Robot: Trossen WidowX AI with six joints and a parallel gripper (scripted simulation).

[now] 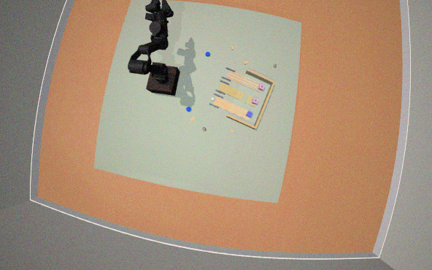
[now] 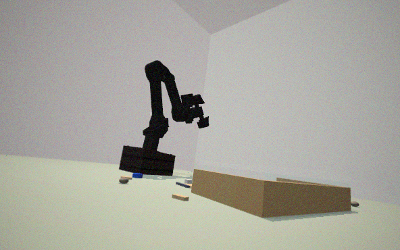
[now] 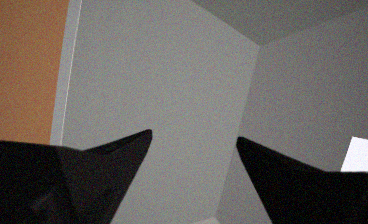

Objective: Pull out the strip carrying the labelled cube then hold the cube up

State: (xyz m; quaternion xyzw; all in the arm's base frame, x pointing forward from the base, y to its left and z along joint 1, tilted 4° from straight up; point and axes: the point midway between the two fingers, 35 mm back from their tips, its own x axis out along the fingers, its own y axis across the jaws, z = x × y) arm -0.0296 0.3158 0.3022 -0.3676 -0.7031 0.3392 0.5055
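Observation:
My gripper (image 1: 159,3) (image 2: 206,111) (image 3: 194,137) is open and empty, raised high and away from the strips. In the top view, a striped strip (image 1: 243,79) reaches a pink cube (image 1: 261,87) with a mark on top. The middle yellowish strip (image 1: 231,91) has a gap before a short separate piece, where another marked pink cube (image 1: 255,101) sits. The lower orange strip (image 1: 232,106) shows no gap and carries a blue-violet cube (image 1: 249,114); a small white block (image 1: 212,98) is at its near end. The cube markings are too small to read.
A wooden wall (image 1: 265,106) (image 2: 306,199) borders the strips' far ends on three sides. Short dark bars (image 1: 226,79) flank their near ends. Two blue discs (image 1: 207,54) (image 1: 188,109), several small tan pieces (image 1: 232,47) and grey stones (image 1: 204,129) (image 2: 123,181) lie around.

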